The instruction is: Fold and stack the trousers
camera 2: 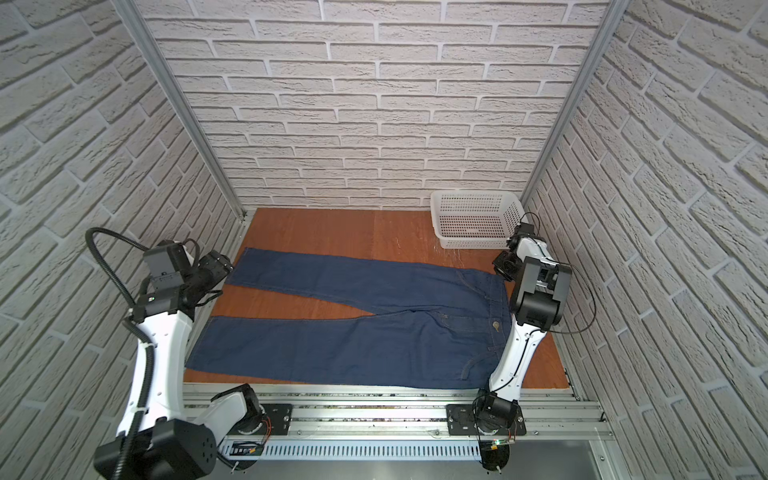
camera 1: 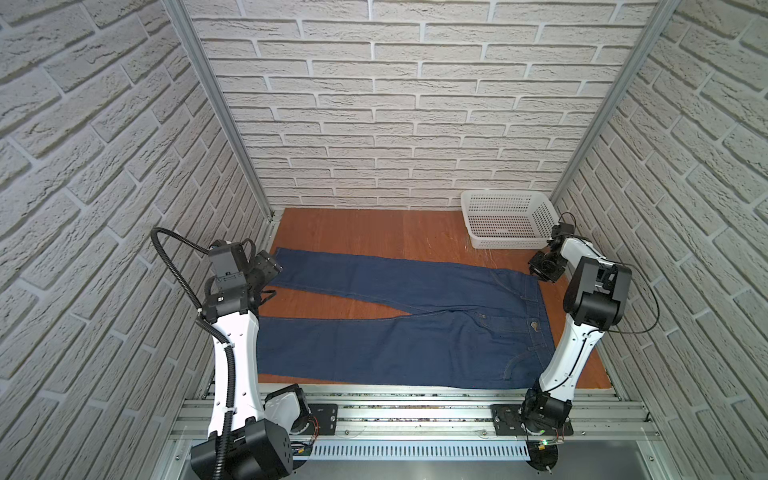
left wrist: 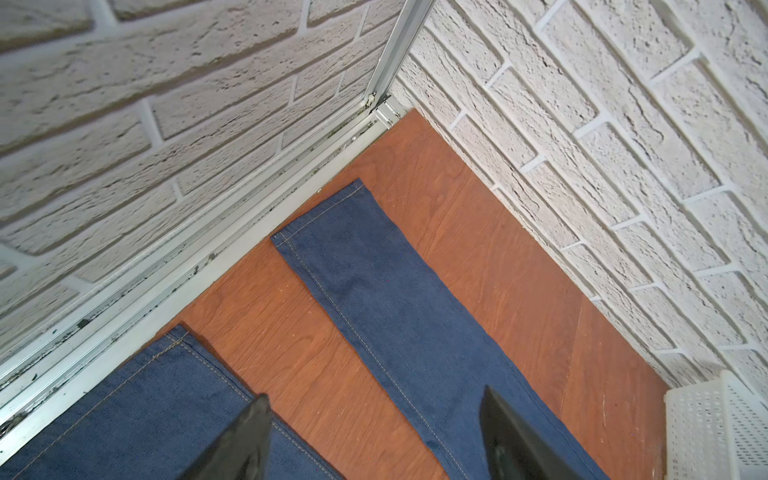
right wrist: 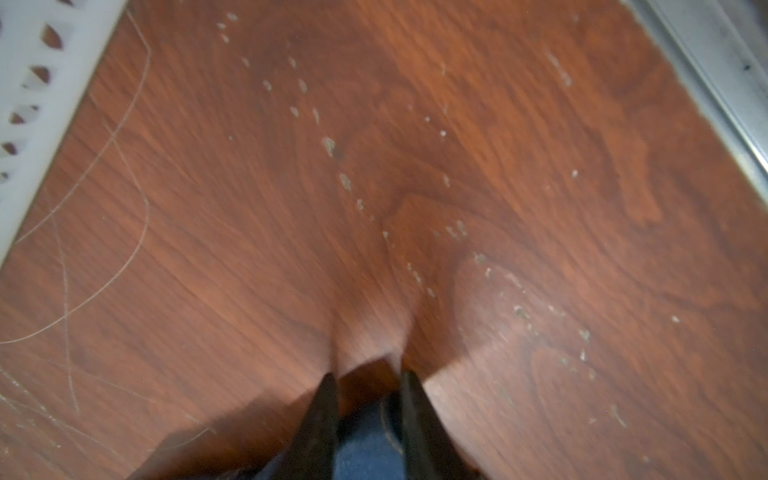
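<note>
**Trousers spread flat, grippers at either end**

The right gripper point(right wrist: 369, 374) had its jaws drawn narrow with denim between them at the waistband's far corner, about 2 o'clock in a top view; a firm pinch could not be confirmed. The left gripper point(left wrist: 374, 395) hung wide open and empty over the hems at 9 o'clock. The trousers point(camera 1: 415, 332) lay across the table point(camera 1: 353, 232), waist toward 3 o'clock. Denim looked heavy, limp and grippy, so the waistband corners and hems seemed the best holds. The basket point(camera 1: 507, 224) at 1 o'clock crowded the right arm.
</note>
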